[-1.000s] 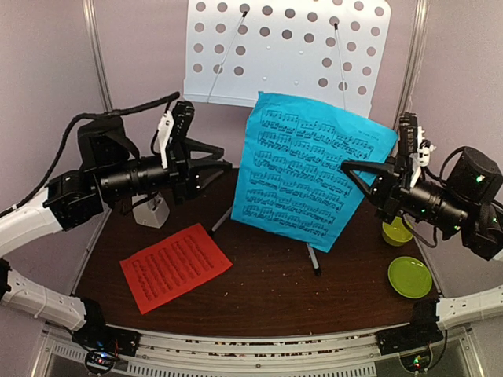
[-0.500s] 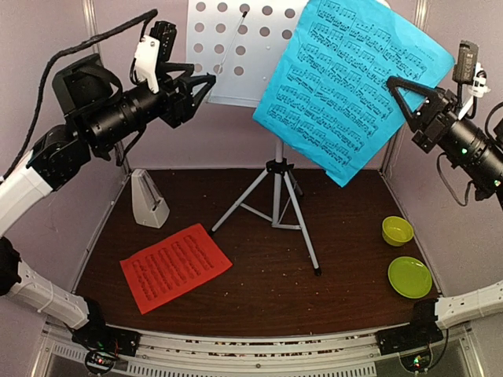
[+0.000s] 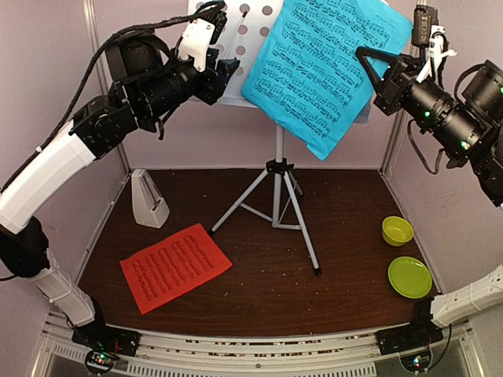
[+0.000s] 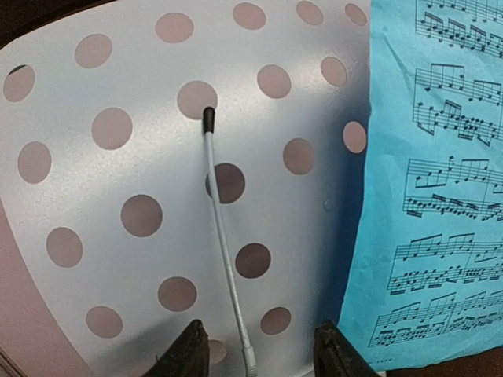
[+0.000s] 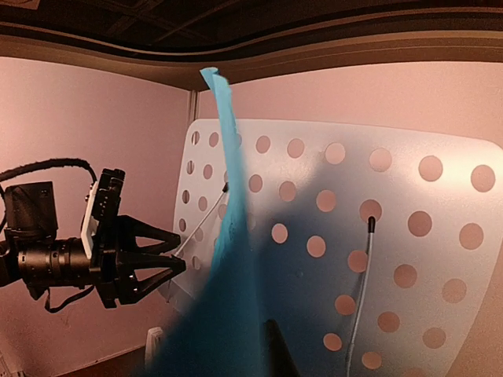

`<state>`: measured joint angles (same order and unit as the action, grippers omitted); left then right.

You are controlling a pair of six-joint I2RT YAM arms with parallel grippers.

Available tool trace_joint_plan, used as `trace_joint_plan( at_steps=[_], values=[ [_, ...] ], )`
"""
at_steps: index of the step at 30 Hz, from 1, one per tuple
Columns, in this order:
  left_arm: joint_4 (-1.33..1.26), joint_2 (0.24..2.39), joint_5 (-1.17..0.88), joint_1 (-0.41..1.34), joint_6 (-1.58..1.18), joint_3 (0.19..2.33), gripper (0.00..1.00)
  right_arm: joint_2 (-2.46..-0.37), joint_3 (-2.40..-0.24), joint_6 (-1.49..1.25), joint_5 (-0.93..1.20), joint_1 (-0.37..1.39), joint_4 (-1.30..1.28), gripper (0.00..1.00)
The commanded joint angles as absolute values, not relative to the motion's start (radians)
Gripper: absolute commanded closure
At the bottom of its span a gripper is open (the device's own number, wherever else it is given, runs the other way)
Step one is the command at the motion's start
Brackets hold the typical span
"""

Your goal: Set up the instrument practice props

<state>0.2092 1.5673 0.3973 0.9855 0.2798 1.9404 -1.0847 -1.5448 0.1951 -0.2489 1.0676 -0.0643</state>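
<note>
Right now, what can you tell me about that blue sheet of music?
The blue sheet is thin paper printed with black staves of notes, slightly curled. It hangs tilted, up high, in front of the white perforated stand, covering its right part. The right gripper pinches its right edge. Whether it touches the stand is unclear.

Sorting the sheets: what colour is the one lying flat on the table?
The sheet is red-orange; the top view shows it best.

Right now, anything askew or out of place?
Yes. The blue music sheet, pinched by the right gripper, hangs tilted across the music-stand desk, its lower corner dangling below the desk. The red-orange music sheet lies crooked on the table, not on the stand.
</note>
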Motion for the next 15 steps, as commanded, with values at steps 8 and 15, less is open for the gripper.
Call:
trace_joint_plan(
  at_steps=[8, 15],
  values=[
    [0.201, 1.653, 0.518, 0.988, 0.361, 2.084, 0.67, -1.159, -1.682, 0.262, -0.275, 1.017, -0.034, 1.00],
    [0.135, 1.629, 0.522, 0.988, 0.357, 2.031, 0.84, -1.199, -1.704, 0.277, -0.303, 0.988, -0.019, 1.00]
  ],
)
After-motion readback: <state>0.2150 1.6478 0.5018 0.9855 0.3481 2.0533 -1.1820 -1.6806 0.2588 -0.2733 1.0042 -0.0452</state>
